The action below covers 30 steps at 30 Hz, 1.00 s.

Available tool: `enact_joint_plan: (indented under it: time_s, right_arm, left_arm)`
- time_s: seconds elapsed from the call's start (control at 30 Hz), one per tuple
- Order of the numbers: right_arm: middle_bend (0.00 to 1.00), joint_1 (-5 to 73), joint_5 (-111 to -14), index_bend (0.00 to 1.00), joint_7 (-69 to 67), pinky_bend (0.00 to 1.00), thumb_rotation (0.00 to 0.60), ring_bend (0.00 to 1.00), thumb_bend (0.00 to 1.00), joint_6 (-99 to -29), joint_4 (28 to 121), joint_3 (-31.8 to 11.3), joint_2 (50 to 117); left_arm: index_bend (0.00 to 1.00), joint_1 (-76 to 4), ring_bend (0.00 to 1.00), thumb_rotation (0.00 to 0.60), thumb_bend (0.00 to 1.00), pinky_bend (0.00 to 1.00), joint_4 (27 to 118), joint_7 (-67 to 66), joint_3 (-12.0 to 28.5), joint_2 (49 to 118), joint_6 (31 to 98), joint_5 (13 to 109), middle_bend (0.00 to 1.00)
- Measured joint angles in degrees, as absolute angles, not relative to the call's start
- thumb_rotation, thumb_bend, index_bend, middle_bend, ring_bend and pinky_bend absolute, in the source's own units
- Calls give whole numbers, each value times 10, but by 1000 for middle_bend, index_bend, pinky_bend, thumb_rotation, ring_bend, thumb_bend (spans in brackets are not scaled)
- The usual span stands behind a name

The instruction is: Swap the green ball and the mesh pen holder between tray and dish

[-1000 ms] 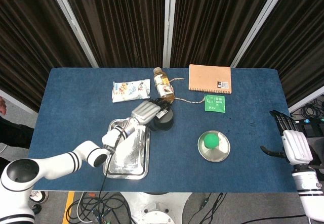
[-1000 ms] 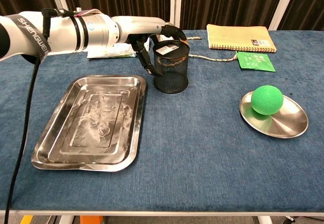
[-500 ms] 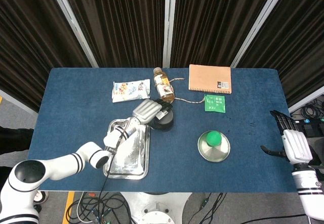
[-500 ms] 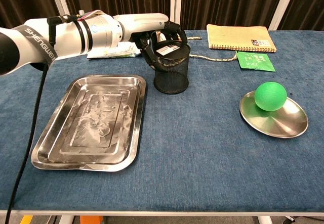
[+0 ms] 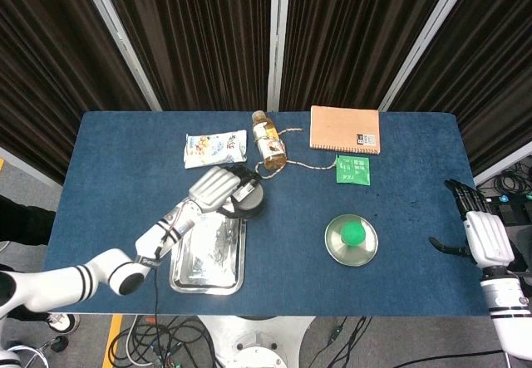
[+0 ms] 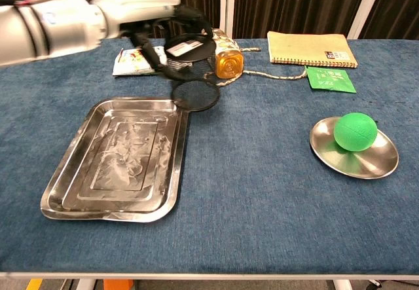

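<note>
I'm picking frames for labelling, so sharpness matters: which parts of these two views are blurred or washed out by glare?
Chest view: the left hand and the pen holder it grips are smeared by motion; the ball and dish are sharp; the tray shows bright reflections. Head view: mostly sharp, with the tray floor glaring white.

My left hand [image 6: 171,21] is smeared with motion blur at upper left in the chest view, so its fingers cannot be made out against the mesh pen holder [image 6: 193,74], itself blurred. From the head view that hand covers part of the holder. My right hand [image 5: 480,233] appears only at the head view's right edge.
</note>
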<state>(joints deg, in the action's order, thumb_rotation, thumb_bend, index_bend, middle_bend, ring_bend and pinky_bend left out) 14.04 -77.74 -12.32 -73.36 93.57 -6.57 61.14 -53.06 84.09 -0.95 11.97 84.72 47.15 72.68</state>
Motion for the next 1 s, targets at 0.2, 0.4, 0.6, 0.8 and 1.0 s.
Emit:
enact_joint_plan:
  time_s: [0.2, 0.4, 0.6, 0.8, 1.0]
  right_arm:
    - [29, 141, -783, 0, -128, 14, 600, 0, 89, -730, 931, -66, 617]
    - [28, 137, -789, 0, -124, 14, 600, 0, 88, -738, 938, -65, 619]
    - [28, 135, -783, 0, -124, 14, 600, 0, 88, -734, 937, -66, 620]
    - [28, 136, -780, 0, -121, 14, 600, 0, 89, -730, 936, -68, 622]
    - [27, 136, -784, 0, -120, 14, 600, 0, 89, -730, 940, -69, 619]
  left_arm:
    - [364, -455, 192, 600, 235, 374, 966, -111, 71, 780, 550, 700, 346]
    - [363, -398, 192, 600, 235, 372, 983, -161, 25, 782, 604, 688, 344]
    - [274, -381, 169, 600, 216, 367, 975, -138, 17, 789, 611, 699, 261]
    - [76, -371, 76, 600, 93, 315, 962, -94, 16, 792, 611, 729, 109]
    - [48, -360, 34, 600, 41, 267, 954, -66, 20, 791, 621, 760, 49]
